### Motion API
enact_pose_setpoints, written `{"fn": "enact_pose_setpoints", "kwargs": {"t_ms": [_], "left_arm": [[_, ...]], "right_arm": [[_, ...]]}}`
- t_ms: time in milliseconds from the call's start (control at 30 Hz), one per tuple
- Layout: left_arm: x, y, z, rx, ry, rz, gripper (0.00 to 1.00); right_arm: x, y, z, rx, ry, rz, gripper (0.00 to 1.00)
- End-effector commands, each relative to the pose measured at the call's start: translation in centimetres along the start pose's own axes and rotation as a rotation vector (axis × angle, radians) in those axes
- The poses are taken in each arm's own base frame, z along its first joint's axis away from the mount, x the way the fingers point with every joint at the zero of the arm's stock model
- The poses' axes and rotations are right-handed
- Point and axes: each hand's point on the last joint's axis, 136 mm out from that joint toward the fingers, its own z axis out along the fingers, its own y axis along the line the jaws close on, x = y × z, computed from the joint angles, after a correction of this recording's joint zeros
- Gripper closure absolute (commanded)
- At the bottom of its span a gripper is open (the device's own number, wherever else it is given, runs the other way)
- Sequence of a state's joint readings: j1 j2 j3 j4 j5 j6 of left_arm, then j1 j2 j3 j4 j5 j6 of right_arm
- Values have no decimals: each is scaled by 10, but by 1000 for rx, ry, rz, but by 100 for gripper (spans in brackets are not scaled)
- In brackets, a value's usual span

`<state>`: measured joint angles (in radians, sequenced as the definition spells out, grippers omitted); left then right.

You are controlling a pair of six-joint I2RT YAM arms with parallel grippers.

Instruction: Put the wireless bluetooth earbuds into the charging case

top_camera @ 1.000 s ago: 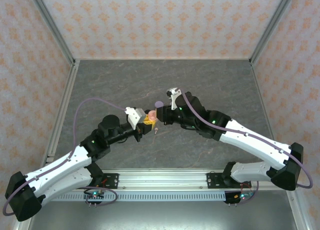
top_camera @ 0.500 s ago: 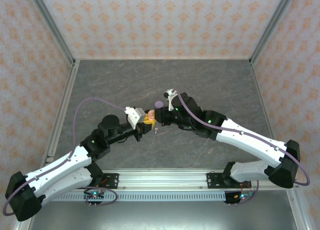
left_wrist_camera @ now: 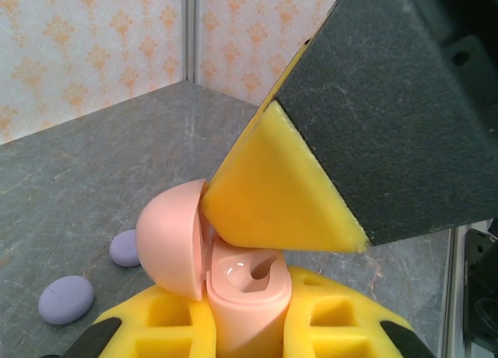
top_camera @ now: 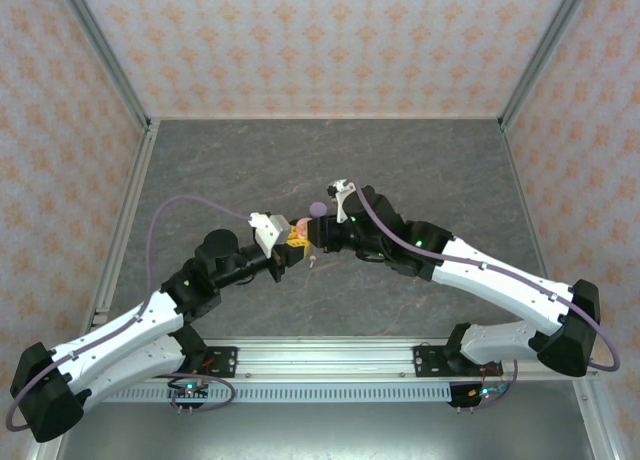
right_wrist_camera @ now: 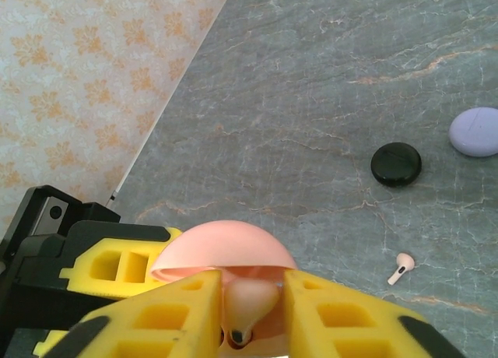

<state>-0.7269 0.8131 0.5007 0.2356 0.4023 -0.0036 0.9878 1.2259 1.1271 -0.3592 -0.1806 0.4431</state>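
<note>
Pale pink earbud (right_wrist_camera: pixel 247 300) sits between my right gripper's (right_wrist_camera: pixel 250 284) narrow jaws, stem down, over the open pink charging case (left_wrist_camera: pixel 245 296). The left gripper (top_camera: pixel 292 242) clamps the case above the middle of the tabletop (top_camera: pixel 300 160). I judge I'm mid-insertion. Next I need to seat it squarely in its well, then ease off. A second pink earbud (right_wrist_camera: pixel 401 269) lies loose close by, near a black case (right_wrist_camera: pixel 395 164) and a lavender case (right_wrist_camera: pixel 476 131). The tabletop is grey and marbled, and patterned walls (top_camera: pixel 320 40) enclose it.
</note>
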Motion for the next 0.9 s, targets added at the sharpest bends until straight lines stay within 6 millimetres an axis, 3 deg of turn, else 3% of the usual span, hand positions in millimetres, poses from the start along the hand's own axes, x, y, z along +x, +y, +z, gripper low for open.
{"fn": "enact_pose_setpoints", "kwargs": {"t_ms": [0,67,200,300,367,500,600,867], "left_arm": [[-19,-2,-1,3,-65,5,100],[-19,-3,-2,7,-66,6,100],[-18,-2,-3,-1,-59,8,100],[-12,3,-6,-30,-37,3,100],[-7,8,-10,-64,-15,3,100],[7,16,-23,-123,29,-3,100],[15,18,-35,-146,37,-18,100],[18,17,-60,-173,-13,-36,100]], "right_arm": [[0,-8,-10,45,-18,-26,65],[-5,-8,-13,54,-33,-45,57],[-29,-3,-45,56,-123,-87,47],[-38,-13,-57,91,-160,-98,40],[-36,-30,-56,153,-144,-85,39],[-13,-75,-38,339,-33,-60,39],[15,-105,-12,452,75,-60,39],[68,-128,71,470,266,-9,39]]}}
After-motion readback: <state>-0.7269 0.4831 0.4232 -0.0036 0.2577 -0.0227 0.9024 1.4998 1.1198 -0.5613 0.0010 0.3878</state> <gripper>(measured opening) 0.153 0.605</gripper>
